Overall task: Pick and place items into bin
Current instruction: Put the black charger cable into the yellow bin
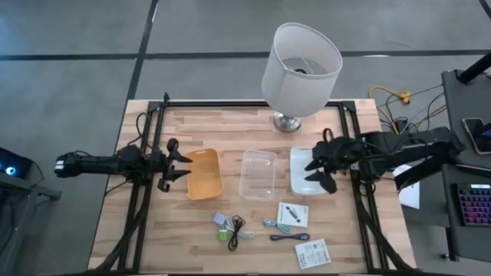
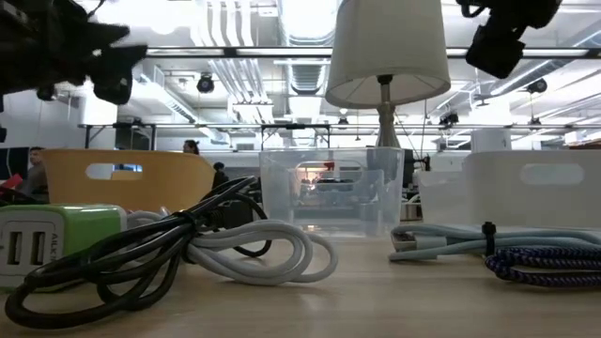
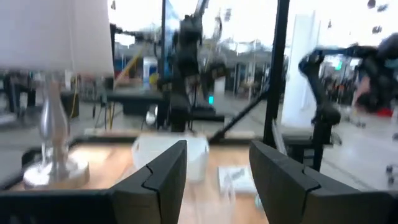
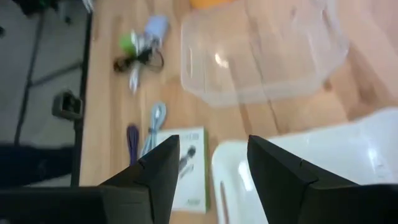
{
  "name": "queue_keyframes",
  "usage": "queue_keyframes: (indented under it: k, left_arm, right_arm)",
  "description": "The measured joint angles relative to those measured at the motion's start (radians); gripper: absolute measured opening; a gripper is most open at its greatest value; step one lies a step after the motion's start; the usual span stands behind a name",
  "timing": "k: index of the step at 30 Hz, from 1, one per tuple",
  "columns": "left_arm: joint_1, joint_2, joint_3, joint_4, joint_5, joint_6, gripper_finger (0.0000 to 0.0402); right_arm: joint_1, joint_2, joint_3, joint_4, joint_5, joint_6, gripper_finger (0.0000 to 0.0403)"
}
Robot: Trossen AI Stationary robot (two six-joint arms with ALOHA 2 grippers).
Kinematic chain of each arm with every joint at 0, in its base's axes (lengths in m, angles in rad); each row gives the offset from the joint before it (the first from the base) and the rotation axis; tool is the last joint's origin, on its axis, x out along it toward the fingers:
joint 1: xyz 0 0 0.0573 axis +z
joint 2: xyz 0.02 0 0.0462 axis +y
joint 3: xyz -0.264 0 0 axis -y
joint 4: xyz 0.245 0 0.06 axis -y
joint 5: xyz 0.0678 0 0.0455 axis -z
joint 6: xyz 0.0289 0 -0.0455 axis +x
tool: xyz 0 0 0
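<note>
Three bins stand in a row mid-worktop, an orange bin (image 1: 204,174), a clear bin (image 1: 258,174) and a white bin (image 1: 304,169), seemingly so either arm can reach one. The items, a green charger (image 1: 222,235), a black cable (image 1: 237,226), a pale-blue cable (image 1: 277,225), a purple cable (image 1: 289,238) and two white cards (image 1: 292,212), lie untouched along the near edge. The left hand (image 1: 178,165) hovers beside the orange bin and the right hand (image 1: 316,169) over the white bin, both with fingers apart and empty, so I'd say nothing is picked yet.

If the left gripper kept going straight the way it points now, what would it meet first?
The left gripper, open and empty, points across the table above the orange bin, toward the right arm. It would likely meet that arm first, as it is high enough to pass above the bin's rim.
</note>
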Motion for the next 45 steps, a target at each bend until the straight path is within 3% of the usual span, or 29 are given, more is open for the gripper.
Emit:
queue_keyframes:
  k: [6, 8, 11, 13, 15, 18, 20, 24, 26, 29, 31, 32, 36, 39, 45]
  left_arm:
    - [0.000, 0.000, 0.000, 0.173, 0.000, 0.000, 0.0160]
    - [0.000, 0.000, 0.000, 0.285, 0.001, -0.007, 0.0160]
    - [-0.002, -0.002, -0.001, 0.497, 0.023, -0.192, 0.0160]
    - [-0.002, 0.003, 0.003, 0.611, -0.008, -0.231, 0.0160]
    - [-0.003, 0.002, 0.005, 0.656, 0.002, -0.266, 0.0160]
    - [-0.003, 0.008, 0.006, 0.741, 0.113, -0.287, 0.0160]
    - [-0.003, 0.008, 0.006, 0.768, 0.118, -0.293, 0.0160]
    - [-0.003, 0.037, 0.031, 0.741, 0.042, -0.443, 0.0160]
    - [-0.003, 0.083, 0.035, 0.732, 0.004, -0.442, 0.0160]
    - [-0.002, 0.154, 0.052, 0.725, -0.244, -0.440, 0.0160]
    - [0.001, 0.197, 0.107, 0.649, -0.406, -0.443, 0.0160]
    - [-0.001, 0.211, 0.149, 0.533, -0.409, -0.434, 0.0160]
    - [-0.053, 0.324, 0.469, -0.243, -0.259, -0.476, 0.0159]
    - [-0.148, 0.543, 0.685, -0.610, -0.239, -0.394, 0.0152]
    - [-0.404, 0.965, 0.987, -0.663, -0.229, -0.147, 0.0124]
  right_arm:
    - [0.036, 0.144, 0.119, -0.059, 0.135, 0.049, 0.0176]
    - [0.041, 0.211, 0.165, -0.089, 0.135, 0.078, 0.0176]
    - [0.038, 0.323, 0.235, -0.179, 0.106, 0.198, 0.0176]
    - [0.035, 0.395, 0.286, -0.249, 0.100, 0.280, 0.0176]
    - [0.041, 0.456, 0.333, -0.314, 0.102, 0.329, 0.0176]
    - [0.057, 0.532, 0.394, -0.366, 0.101, 0.363, 0.0176]
    - [0.068, 0.571, 0.433, -0.375, 0.102, 0.376, 0.0176]
    - [0.079, 0.613, 0.497, -0.374, 0.102, 0.352, 0.0176]
    - [0.079, 0.621, 0.517, -0.380, 0.110, 0.332, 0.0176]
    - [0.077, 0.610, 0.519, -0.394, 0.166, 0.302, 0.0176]
    - [0.078, 0.592, 0.509, -0.395, 0.186, 0.284, 0.0176]
    - [0.078, 0.584, 0.504, -0.400, 0.187, 0.282, 0.0176]
    - [0.096, 0.555, 0.486, -0.397, 0.187, 0.281, 0.0176]
    - [0.131, 0.527, 0.466, -0.397, 0.189, 0.280, 0.0176]
    - [0.234, 0.490, 0.440, -0.444, 0.255, 0.310, 0.0176]
